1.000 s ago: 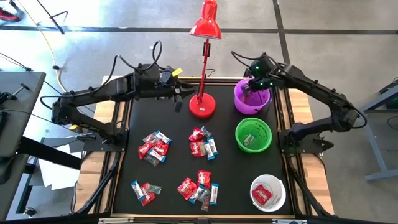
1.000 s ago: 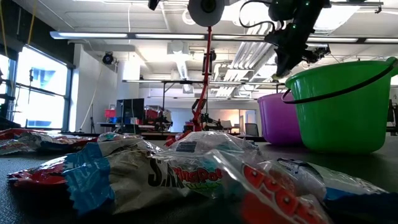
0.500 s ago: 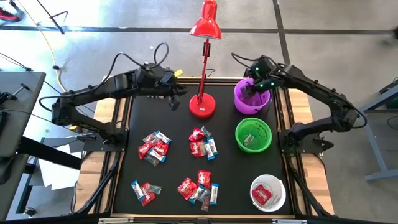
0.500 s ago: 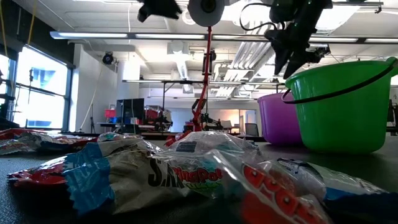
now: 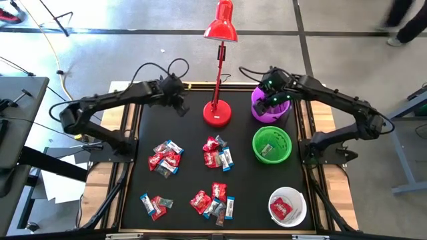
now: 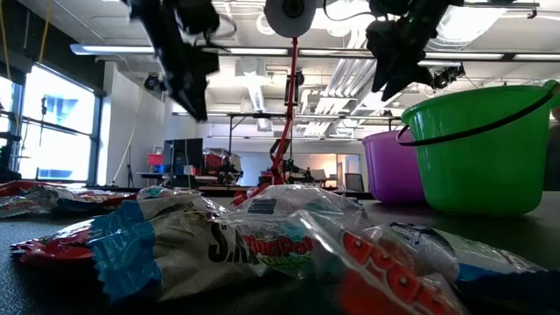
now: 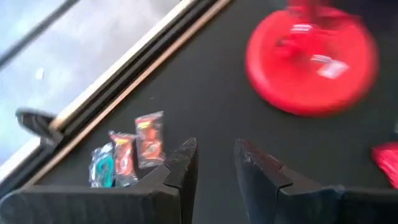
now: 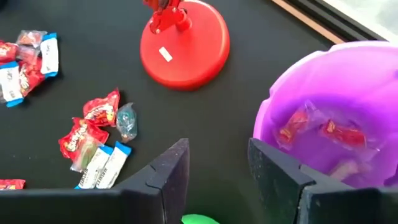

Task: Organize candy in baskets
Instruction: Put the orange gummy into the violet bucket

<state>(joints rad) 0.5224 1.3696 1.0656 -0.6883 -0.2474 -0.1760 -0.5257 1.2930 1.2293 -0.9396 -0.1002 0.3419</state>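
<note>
The right tool [image 5: 270, 95] hangs empty with fingers apart above the purple basket [image 5: 280, 113] at the table's [image 5: 193, 133] far right edge, apparently having dropped candy [image 8: 336, 134], while the left tool [image 5: 180, 107], fingers slightly apart and empty, hovers near the far left edge.

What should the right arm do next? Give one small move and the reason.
Probably swing the right gripper away from the purple basket toward the middle candy pile. Its fingers are open and empty, wrapped sweets already lie in that basket, and that pile is the closest loose candy on the mat.
</note>
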